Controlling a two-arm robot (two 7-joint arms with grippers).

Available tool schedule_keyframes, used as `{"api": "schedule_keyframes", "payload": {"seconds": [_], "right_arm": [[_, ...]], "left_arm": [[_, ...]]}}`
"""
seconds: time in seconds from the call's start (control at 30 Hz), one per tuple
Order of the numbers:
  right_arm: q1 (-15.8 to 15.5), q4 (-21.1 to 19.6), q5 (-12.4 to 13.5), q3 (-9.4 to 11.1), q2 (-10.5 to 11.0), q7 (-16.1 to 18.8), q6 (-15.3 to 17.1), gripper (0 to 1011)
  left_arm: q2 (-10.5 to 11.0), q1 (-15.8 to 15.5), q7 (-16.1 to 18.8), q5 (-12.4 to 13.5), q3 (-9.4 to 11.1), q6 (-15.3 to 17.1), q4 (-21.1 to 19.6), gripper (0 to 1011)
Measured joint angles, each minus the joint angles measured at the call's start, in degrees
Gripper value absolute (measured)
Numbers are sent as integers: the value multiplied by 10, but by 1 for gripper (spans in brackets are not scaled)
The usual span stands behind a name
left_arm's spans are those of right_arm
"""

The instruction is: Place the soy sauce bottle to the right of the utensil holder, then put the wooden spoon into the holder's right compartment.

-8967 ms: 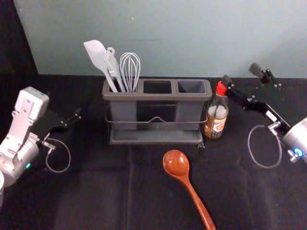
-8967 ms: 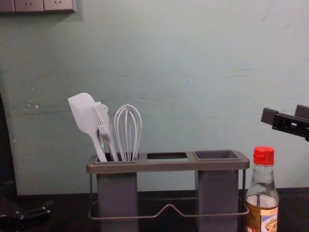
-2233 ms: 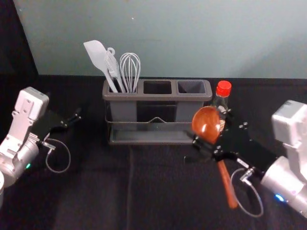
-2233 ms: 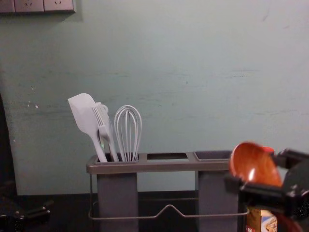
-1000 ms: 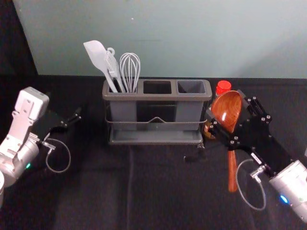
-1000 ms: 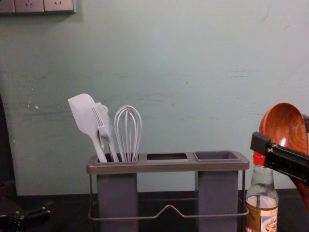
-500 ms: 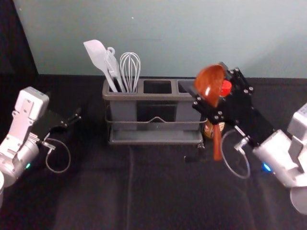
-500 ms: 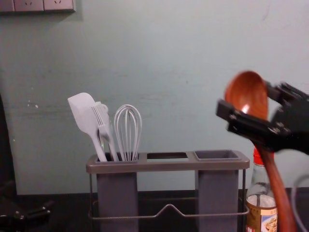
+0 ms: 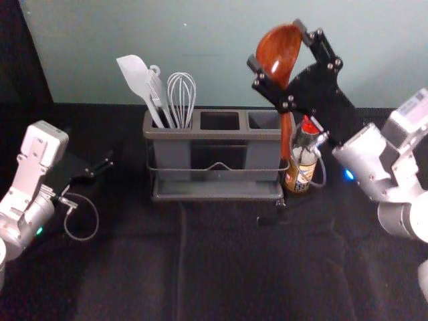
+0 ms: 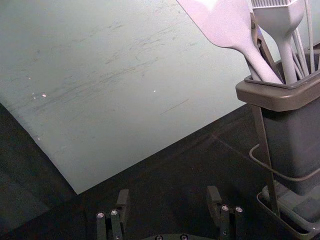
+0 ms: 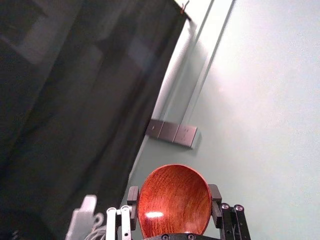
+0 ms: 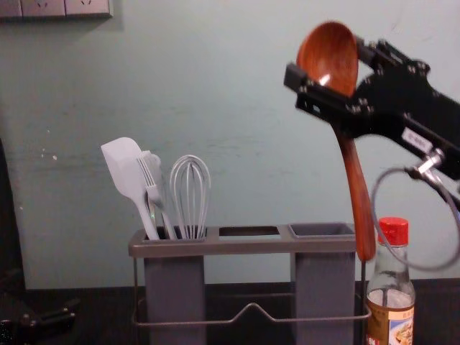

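My right gripper (image 9: 278, 51) is raised above the holder's right end, shut on the bowl of the wooden spoon (image 9: 277, 56). In the right wrist view the gripper (image 11: 174, 200) clasps the spoon bowl (image 11: 175, 200) from both sides. The spoon's handle (image 12: 357, 208) hangs down, its tip just below the rim at the right end of the utensil holder (image 12: 248, 246). Close beside the holder's right side, the soy sauce bottle (image 12: 390, 287) stands upright. My left gripper (image 9: 100, 167) is parked at the left; its own view shows the gripper (image 10: 170, 202) open.
A white spatula (image 9: 136, 77), a brush (image 12: 153, 180) and a whisk (image 9: 181, 93) stand in the holder's left compartment. Behind the table rises a pale wall (image 9: 234, 40). Black cloth (image 9: 221, 267) covers the table before the holder.
Since the earlier head and chest views, my right gripper has carried the spoon up and to the left, turning its handle downward. The left arm and the bottle have stayed put.
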Motion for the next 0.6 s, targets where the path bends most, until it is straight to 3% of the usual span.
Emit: {"api": "schedule_keyframes", "payload": {"seconds": [0.4,0.6], "right_arm": [[80,100,-8,-7,-37,3,-47,841],[125,180,-20,-6,-66,-5,-89,841]], "left_arm": [[0,0,0,0,0,0,0,1005],[0,0,0,0,0,0,0,1005]]}}
